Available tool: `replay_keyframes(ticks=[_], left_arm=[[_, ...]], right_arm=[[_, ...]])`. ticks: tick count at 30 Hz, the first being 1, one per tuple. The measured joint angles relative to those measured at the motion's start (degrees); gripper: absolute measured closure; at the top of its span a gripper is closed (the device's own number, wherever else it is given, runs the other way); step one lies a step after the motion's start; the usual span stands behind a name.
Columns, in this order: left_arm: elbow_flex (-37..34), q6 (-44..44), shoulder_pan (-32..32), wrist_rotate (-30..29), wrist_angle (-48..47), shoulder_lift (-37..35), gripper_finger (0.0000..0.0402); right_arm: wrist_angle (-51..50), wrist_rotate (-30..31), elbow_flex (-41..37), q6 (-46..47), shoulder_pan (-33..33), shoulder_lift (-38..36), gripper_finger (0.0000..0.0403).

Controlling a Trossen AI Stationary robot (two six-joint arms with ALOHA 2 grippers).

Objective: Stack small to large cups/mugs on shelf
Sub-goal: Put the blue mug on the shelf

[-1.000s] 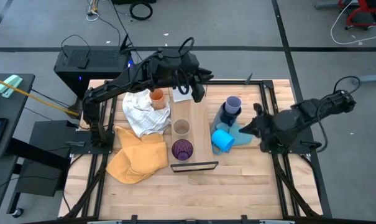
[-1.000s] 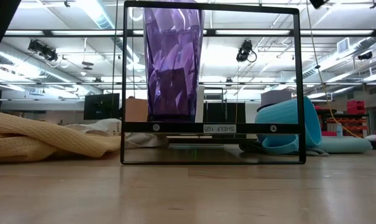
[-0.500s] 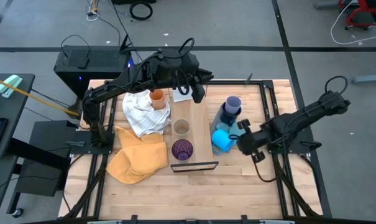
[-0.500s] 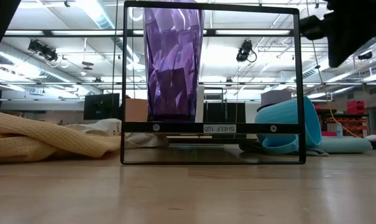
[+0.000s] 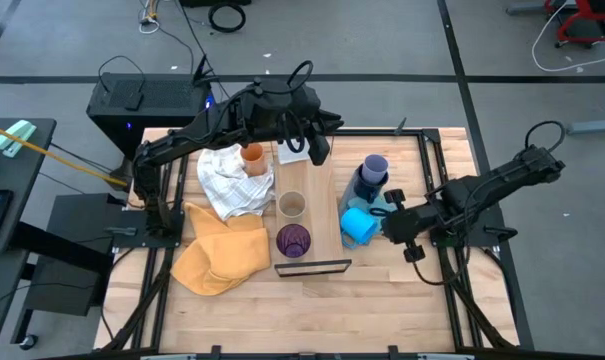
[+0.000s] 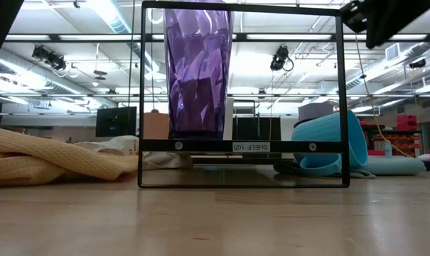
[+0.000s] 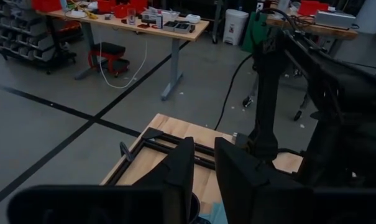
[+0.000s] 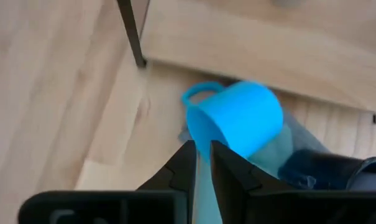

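Note:
The shelf (image 5: 325,200) lies lengthwise on the table, its black frame (image 6: 241,146) at the near end. On it stand the tan cup (image 5: 292,205) and the purple tumbler (image 5: 293,240). The light blue mug (image 8: 237,121) lies on its side on a blue cloth, right of the shelf. Behind it the lavender cup (image 5: 375,166) sits on the navy mug (image 5: 363,187). The orange cup (image 5: 252,155) rests on the white cloth. My right gripper (image 8: 202,155) hangs tipped down just right of the light blue mug and above it, fingers slightly apart. My left gripper (image 5: 319,148) waits over the shelf's far end, open and holding nothing.
A white cloth (image 5: 227,180) and a yellow cloth (image 5: 217,255) lie left of the shelf. A small white box (image 5: 292,152) sits at the shelf's far end under the left arm. Bare tabletop (image 5: 312,310) spreads along the near edge.
My right gripper has come down lower beside the light blue mug. It has also tipped to point more steeply down. The cups and the left arm have stayed still.

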Motion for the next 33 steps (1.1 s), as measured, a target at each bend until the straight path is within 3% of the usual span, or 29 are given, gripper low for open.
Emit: replay_keyframes(ticks=[8, 14, 23, 29, 33], left_arm=[[0.0, 0.11, 0.0, 0.0, 0.0, 0.0, 0.0326], [0.0, 0.11, 0.0, 0.01, 0.0, 0.0, 0.0326], [0.0, 0.11, 0.0, 0.0, 0.0, 0.0, 0.0327], [0.0, 1.12, 0.0, 0.02, 0.0, 0.0, 0.0322], [0.0, 1.44, 0.0, 0.02, 0.02, 0.0, 0.0322]], right_arm=[[2.34, 3.24, 1.29, 3.99, -0.02, 0.07, 0.0365], [2.19, 0.6, -0.95, -0.24, 0.0, 4.45, 0.0359], [3.56, -0.16, -0.99, 5.14, -0.15, 8.56, 0.027], [4.19, 3.09, -0.99, 8.57, -0.16, 8.66, 0.0195], [4.23, 5.41, -1.02, 8.74, -0.39, 8.83, 0.0174]])
